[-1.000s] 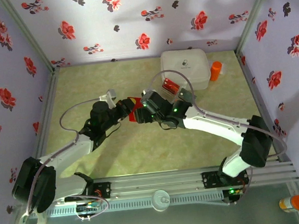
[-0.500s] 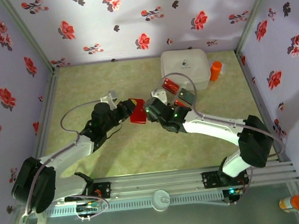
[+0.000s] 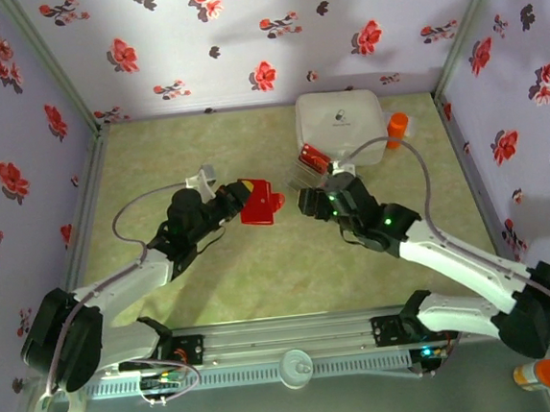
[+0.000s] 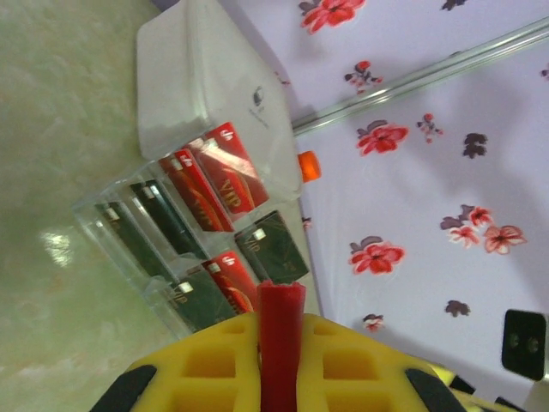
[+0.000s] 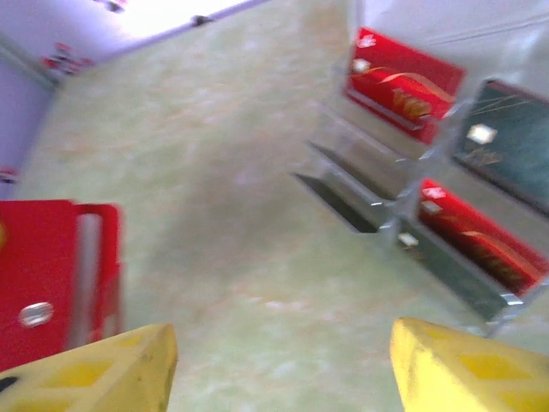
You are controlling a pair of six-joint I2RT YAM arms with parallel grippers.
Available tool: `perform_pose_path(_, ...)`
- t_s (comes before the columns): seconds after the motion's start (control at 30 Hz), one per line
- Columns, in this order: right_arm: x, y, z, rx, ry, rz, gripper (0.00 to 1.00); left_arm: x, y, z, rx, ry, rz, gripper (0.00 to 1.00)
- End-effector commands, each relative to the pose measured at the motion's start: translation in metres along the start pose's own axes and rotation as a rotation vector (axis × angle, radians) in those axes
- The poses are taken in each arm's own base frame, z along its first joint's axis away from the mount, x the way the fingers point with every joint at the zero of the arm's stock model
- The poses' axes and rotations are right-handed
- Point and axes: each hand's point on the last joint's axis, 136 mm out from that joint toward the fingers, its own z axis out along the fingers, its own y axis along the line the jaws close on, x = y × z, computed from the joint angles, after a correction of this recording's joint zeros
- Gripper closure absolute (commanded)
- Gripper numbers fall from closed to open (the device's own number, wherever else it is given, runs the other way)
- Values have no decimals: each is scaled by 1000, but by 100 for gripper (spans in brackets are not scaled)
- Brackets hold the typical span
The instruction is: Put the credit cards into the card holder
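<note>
My left gripper [image 3: 235, 206] is shut on the card holder [image 3: 256, 208], a red wallet held above the mat. In the left wrist view the yellow fingers [image 4: 206, 365] pinch the card holder's edge [image 4: 281, 335]. A small red tab juts from its right side; what it is I cannot tell. My right gripper [image 3: 309, 203] hovers open and empty just right of it, fingertips [image 5: 94, 373] wide apart over bare mat, the card holder [image 5: 47, 275] at its left. Red credit cards [image 5: 403, 79] and dark ones [image 5: 506, 137] stand in a clear tray [image 3: 312, 161].
A white square box [image 3: 340, 123] stands behind the clear tray, with an orange-capped bottle [image 3: 397, 130] at its right. Floral walls close in the mat on three sides. Open mat lies in front of both grippers.
The right arm has pulled back to the right, away from the card holder, and its gripper now stands apart from it. The left gripper keeps its hold and has barely moved.
</note>
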Motion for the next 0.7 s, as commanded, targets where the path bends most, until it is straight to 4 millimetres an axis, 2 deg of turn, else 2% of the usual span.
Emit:
perform_pose_path(0.0, 7, 43, -5, -268, 50, 139, 29, -14, -22, 2, 144, -36, -50, 100)
perform_pose_path(0.2, 0, 80, 7, -427, 77, 240, 27, -25, -32, 6, 243, -65, -148, 100)
perform_pose_path(0.43, -11, 89, 26, -442, 61, 255, 28, -29, -38, 7, 290, -74, -195, 100)
perform_pose_path(0.53, -16, 90, 32, -483, 54, 290, 35, -30, -40, 6, 309, -77, -212, 100)
perform_pose_path(0.67, -24, 88, 34, -540, 36, 346, 51, -31, -41, 8, 335, -79, -240, 100)
